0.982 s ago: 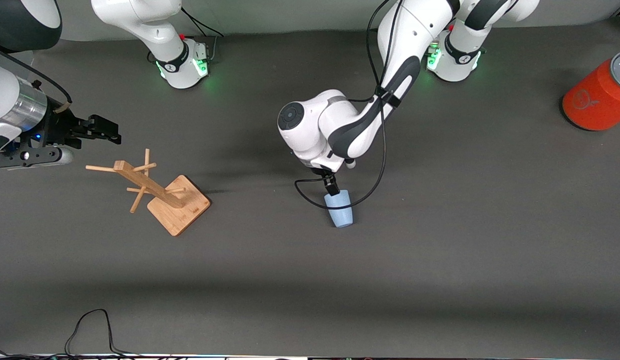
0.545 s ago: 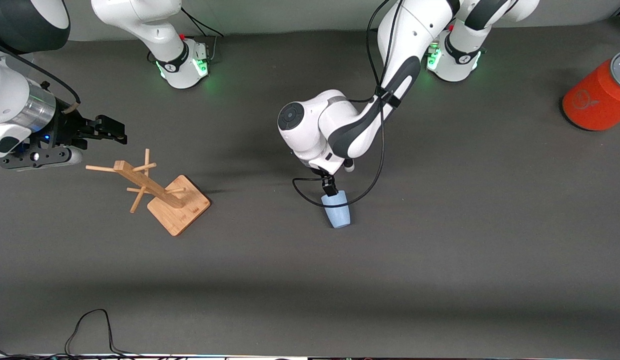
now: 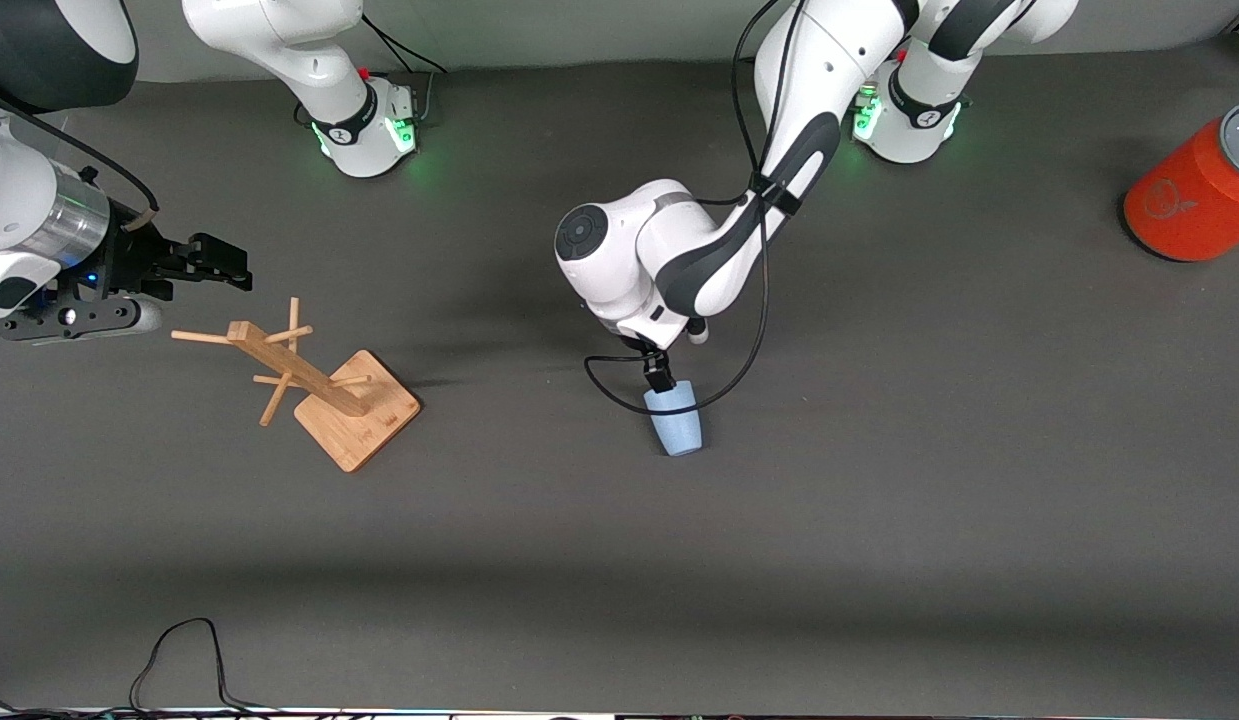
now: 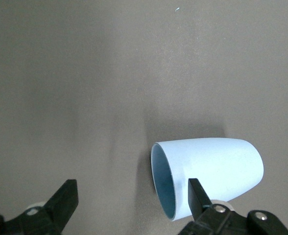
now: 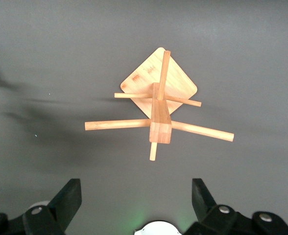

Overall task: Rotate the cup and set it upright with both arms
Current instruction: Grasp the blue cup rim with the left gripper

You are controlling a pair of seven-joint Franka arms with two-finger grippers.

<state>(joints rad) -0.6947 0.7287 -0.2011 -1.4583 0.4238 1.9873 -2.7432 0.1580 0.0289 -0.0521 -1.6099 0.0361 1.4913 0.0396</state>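
Observation:
The pale blue cup (image 3: 676, 425) lies on its side near the middle of the table, its mouth turned toward the robots' bases. In the left wrist view the cup (image 4: 217, 166) shows its darker blue inside. My left gripper (image 3: 662, 385) is low over the cup's rim and open. In the left wrist view the left gripper (image 4: 132, 198) has one fingertip (image 4: 198, 196) over the cup's outer wall and the other well clear of it, with the rim between them. My right gripper (image 3: 227, 265) hangs open and holds nothing, above the table at the right arm's end.
A wooden peg rack (image 3: 324, 385) on a square base stands beside the right gripper, and appears from above as the rack (image 5: 158, 112) in the right wrist view. An orange cylinder (image 3: 1194, 195) with a grey top lies at the far right of the front view. A black cable (image 3: 189, 650) loops at the table's near edge.
The right gripper has drifted a little toward the table's middle, above the rack. The left gripper and the cup have shifted only slightly.

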